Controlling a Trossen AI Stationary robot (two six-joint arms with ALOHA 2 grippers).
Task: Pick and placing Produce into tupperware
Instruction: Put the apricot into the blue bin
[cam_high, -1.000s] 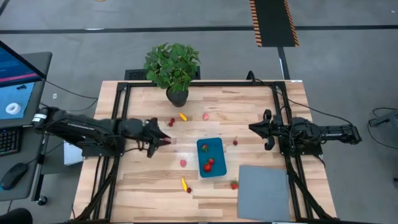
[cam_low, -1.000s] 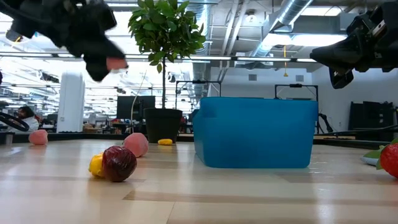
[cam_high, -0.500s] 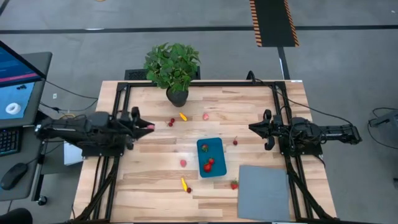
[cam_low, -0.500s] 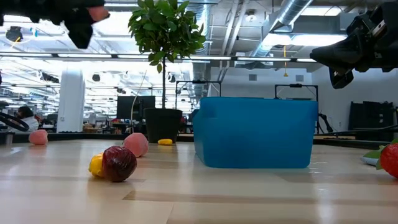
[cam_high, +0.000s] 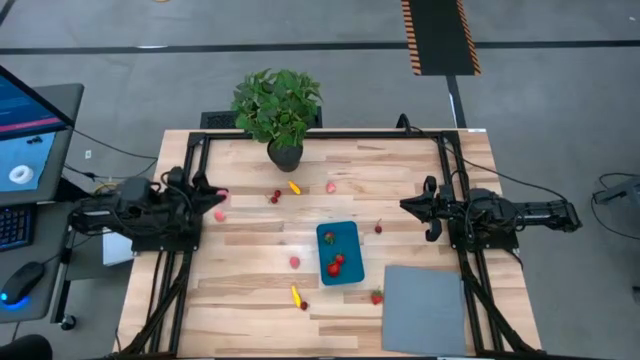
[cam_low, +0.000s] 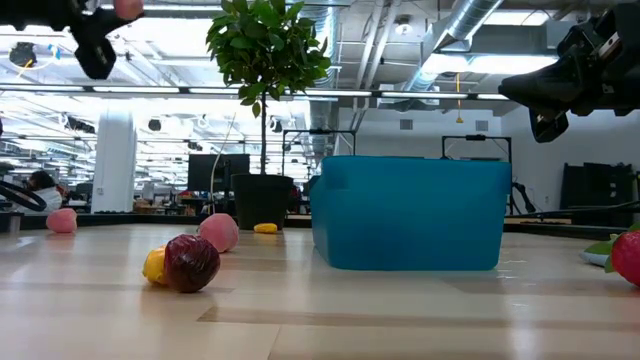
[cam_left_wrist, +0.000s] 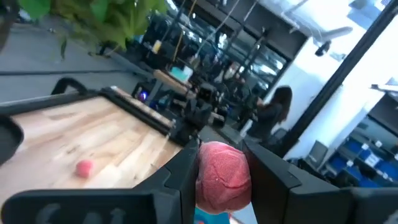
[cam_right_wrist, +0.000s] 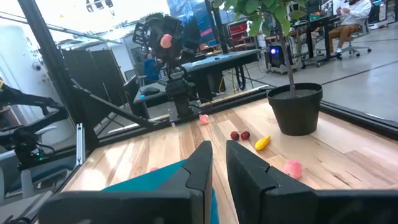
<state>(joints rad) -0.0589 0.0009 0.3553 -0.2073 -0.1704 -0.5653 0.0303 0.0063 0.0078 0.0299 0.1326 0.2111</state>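
My left gripper (cam_high: 216, 191) hovers high over the table's left edge, shut on a round pink produce piece (cam_left_wrist: 222, 177), also seen in the low view (cam_low: 127, 8). My right gripper (cam_high: 405, 206) waits slightly open above the table's right side. The teal tupperware (cam_high: 339, 253) sits flat near the table's middle with three red pieces (cam_high: 335, 264) inside. Loose produce lies on the wood: a pink piece (cam_high: 219, 214) below the left gripper, a yellow one (cam_high: 294, 186), dark red ones (cam_high: 276, 196), pink ones (cam_high: 331, 187) (cam_high: 295, 262), a red one (cam_high: 378, 228), a yellow and dark red pair (cam_high: 299, 298), and a strawberry (cam_high: 377, 297). My left gripper pinches the round pink piece (cam_left_wrist: 224, 163) between its two fingers (cam_left_wrist: 179, 177), one on each side of it. The fingers point roughly level toward the table's right. The piece is lifted well clear of the table.
A potted plant (cam_high: 279, 110) stands at the far edge. A flat grey mat (cam_high: 424, 310) lies at the near right corner. Black frame rails (cam_high: 186, 200) run along both sides. A monitor and keyboard (cam_high: 25, 130) sit left of the table.
My left gripper has drawn back from the table's middle, left of the tupperware, toward the left edge and a little farther away. It has risen while staying shut on the pink piece, which is carried along. My right arm has kept still.
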